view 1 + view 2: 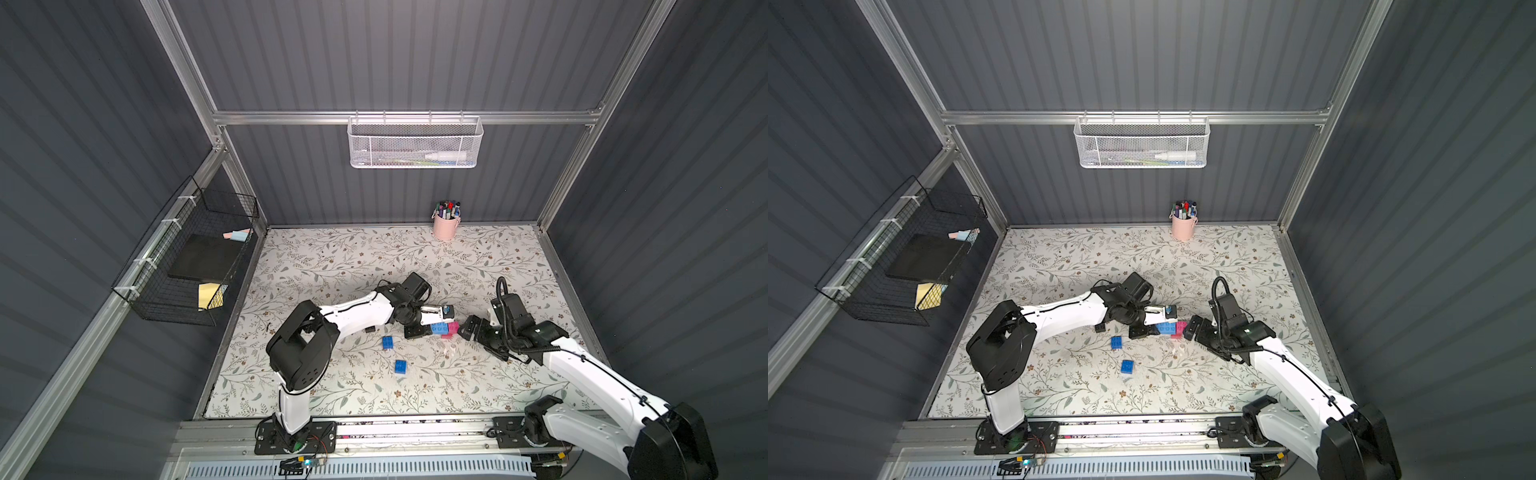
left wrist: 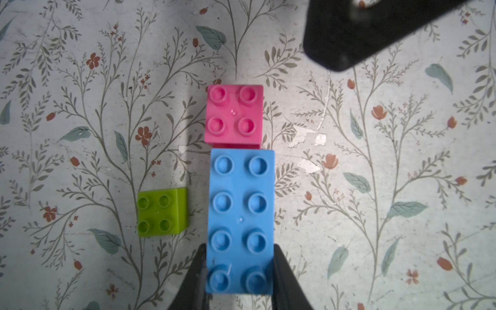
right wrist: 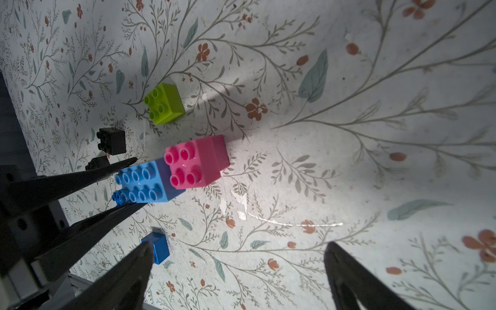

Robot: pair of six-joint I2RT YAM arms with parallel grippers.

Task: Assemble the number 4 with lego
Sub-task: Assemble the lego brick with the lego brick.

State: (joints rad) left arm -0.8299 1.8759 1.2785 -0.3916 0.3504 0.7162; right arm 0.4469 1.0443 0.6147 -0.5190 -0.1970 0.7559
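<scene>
My left gripper (image 2: 239,271) is shut on the near end of the long light blue brick (image 2: 241,204), one finger on each long side. A pink brick (image 2: 233,115) sits touching the blue brick's far end. The same pair shows in both top views, blue (image 1: 439,328) and pink (image 1: 1179,328). A lime green brick (image 2: 161,212) lies loose beside them. A black brick (image 3: 111,141) sits further off. Two dark blue bricks (image 1: 388,343) (image 1: 401,368) lie nearer the front. My right gripper (image 3: 239,247) hangs open over bare mat, just right of the pink brick (image 3: 196,163).
A pink cup of marker pens (image 1: 445,226) stands at the back edge of the floral mat (image 1: 332,257). A white mesh basket (image 1: 415,143) hangs on the back rail. A black wire basket (image 1: 187,266) hangs on the left wall.
</scene>
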